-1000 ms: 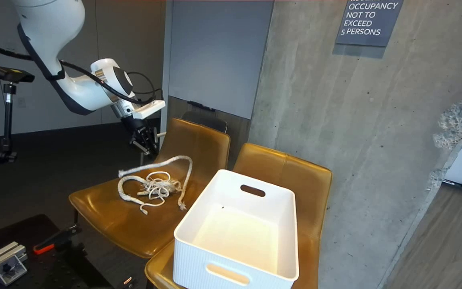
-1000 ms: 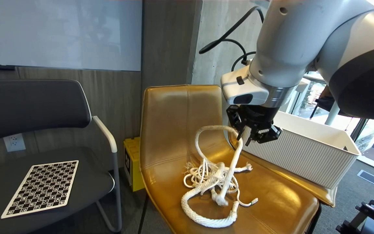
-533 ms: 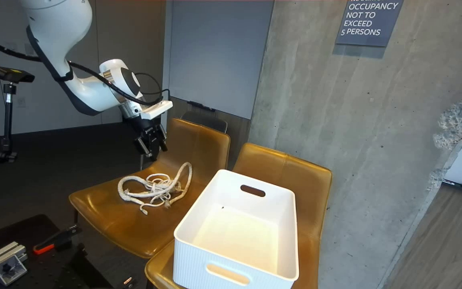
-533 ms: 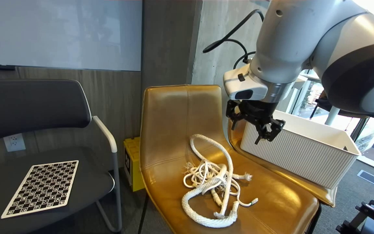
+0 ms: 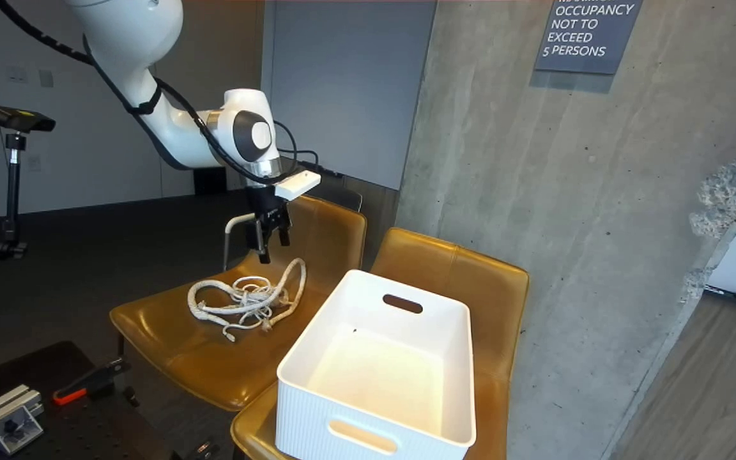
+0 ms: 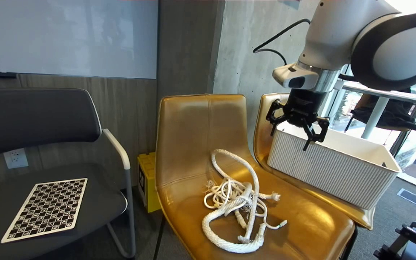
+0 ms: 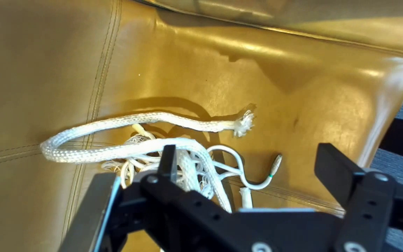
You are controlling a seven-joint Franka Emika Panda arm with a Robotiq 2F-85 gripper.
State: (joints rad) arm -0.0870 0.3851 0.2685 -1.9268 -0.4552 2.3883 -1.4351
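My gripper (image 5: 275, 252) hangs over a tan leather chair (image 5: 170, 338), its jaws wide apart and nothing between them. In the wrist view the two fingers (image 7: 336, 171) frame bare seat and part of a white rope (image 7: 117, 152) lying below. The rope, a tangle of thick braid and thin cord, rests on the seat, with one frayed end pointing away from the pile. A thick loop stands up a little toward the backrest in both exterior views. Beyond the gripper (image 6: 289, 141) in an exterior view stands a white ribbed bin (image 6: 330, 173); its visible floor holds no rope.
The bin sits on a second tan chair (image 5: 470, 275) beside the rope's chair. A dark chair (image 6: 31, 119) carries a checkered board (image 6: 49, 209). A yellow box (image 6: 149, 184) is on the floor behind. A concrete wall (image 5: 566, 191) rises behind the chairs.
The gripper has opened and let go of the raised rope, which dropped onto the pile. Since then the arm has swung toward the bin's side and turned more upright.
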